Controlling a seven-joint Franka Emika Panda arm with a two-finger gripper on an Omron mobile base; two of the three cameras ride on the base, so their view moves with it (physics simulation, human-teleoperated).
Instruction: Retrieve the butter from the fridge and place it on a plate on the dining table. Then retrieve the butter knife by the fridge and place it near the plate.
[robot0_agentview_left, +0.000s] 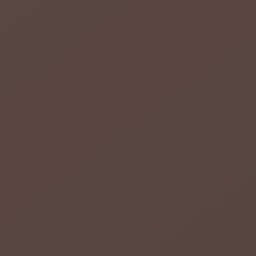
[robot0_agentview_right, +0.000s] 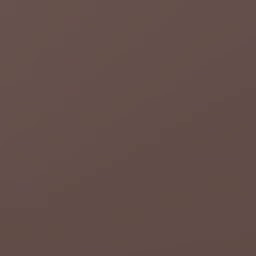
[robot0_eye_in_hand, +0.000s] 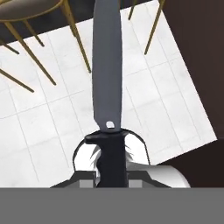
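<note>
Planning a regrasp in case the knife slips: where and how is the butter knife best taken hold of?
By its black handle, not the blade. The butter knife has a long, flat grey blade that tapers away, while the handle is thicker, with a guard at the blade end to stop sliding. Come from the butt end, fingers closing across the handle's sides. The tool looks closed there, blade pointing forward over white floor tiles.

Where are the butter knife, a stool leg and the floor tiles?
butter knife (robot0_eye_in_hand: 107, 65), hand view, middle of its grey blade.
stool leg (robot0_eye_in_hand: 78, 37), hand view, mid-length of a gold leg.
floor tiles (robot0_eye_in_hand: 43, 127), hand view, bare white tile.
</note>
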